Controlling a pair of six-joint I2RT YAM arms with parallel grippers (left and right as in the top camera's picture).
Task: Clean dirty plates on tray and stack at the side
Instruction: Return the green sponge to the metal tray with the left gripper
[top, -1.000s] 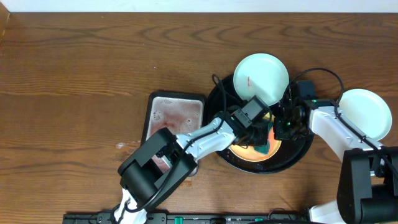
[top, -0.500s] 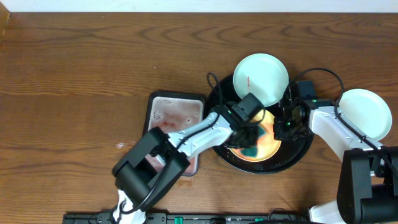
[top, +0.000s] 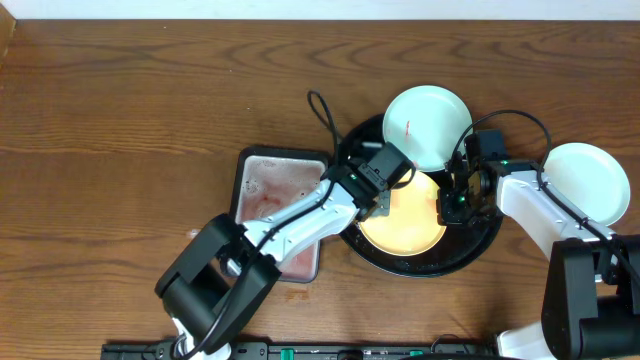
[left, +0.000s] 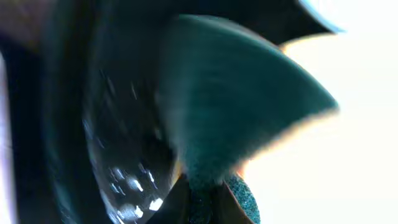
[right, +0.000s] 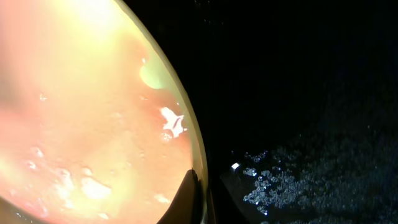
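Yellow plate lying flat in the black tray, its surface pale and glossy from overhead. The right wrist view shows a wet, orange-red film and bright water spots on it. A pale mint plate bearing a thin red streak leans over the tray's far rim. A second pale plate, with no visible mark, rests on the counter right of the tray, with the right arm crossing its near edge. The left pincer is clenched on a teal sponge, which is blurred in the wrist view and hidden beneath the wrist from overhead. The right pincer pinches the yellow plate's right rim, with only its fingertips showing. A silver pan of reddish water sits left of the tray.
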